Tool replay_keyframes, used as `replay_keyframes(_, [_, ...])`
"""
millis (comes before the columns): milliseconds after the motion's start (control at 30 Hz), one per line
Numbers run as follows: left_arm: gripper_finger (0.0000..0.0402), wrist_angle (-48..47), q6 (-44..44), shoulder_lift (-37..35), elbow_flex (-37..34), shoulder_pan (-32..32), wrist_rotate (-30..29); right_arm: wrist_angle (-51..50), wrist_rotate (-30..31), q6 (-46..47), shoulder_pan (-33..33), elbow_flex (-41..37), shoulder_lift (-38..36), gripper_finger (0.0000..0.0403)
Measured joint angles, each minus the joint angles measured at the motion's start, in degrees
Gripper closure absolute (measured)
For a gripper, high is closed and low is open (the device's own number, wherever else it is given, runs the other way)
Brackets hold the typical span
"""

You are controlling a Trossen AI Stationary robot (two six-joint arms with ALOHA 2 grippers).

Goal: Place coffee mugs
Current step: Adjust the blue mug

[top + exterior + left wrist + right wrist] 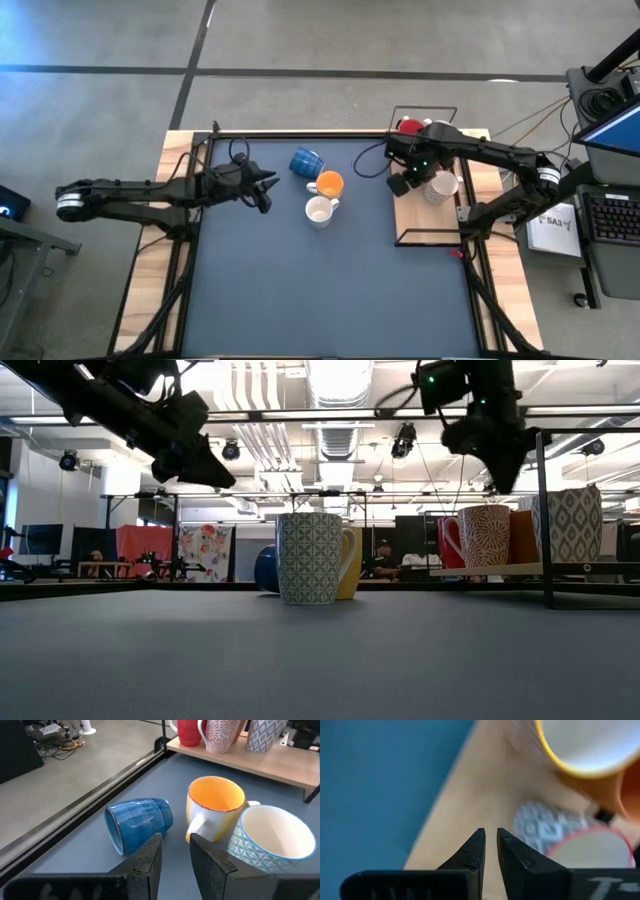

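Note:
Three coffee mugs are on the dark mat. A blue one [140,822] lies on its side, an orange one [215,807] stands upright, and a white patterned one [272,837] stands beside it. More mugs stand on the wooden shelf [425,220] at the right: a red one [450,540], a red-patterned one [485,537], an orange one [522,535] and a grey-patterned one [568,525]. My left gripper [175,837] hovers open just short of the blue and orange mugs. My right gripper [490,832] hangs over the shelf's left edge, pointing down, its fingers a narrow gap apart and nothing between them.
A black metal frame [428,108] rings the shelf, with an upright post [545,520] at its near corner. A thin rail [300,133] runs along the table's far edge. The near half of the mat [320,300] is bare. A keyboard [612,215] sits off the table at the right.

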Motion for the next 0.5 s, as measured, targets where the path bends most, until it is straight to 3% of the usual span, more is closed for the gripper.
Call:
replay_keyframes(167, [0.0318, 1.3, 1.9, 0.6, 0.0, 2.7, 3.3, 3.6, 0.0, -5.1, 0.0, 1.1, 0.0, 0.0365])
replay_keyframes(367, [0.0303, 4.4, 2.3, 5.2, 0.0, 10.8, 21.9, 3.9, 0.0, -10.0, 0.0, 2.7, 0.0, 0.0363])
replay_keyframes(500, [0.0283, 4.5, 2.3, 10.0, 1.5, 16.7, 25.5, 4.0, 0.0, -12.0, 0.0, 3.2, 0.0, 0.035])
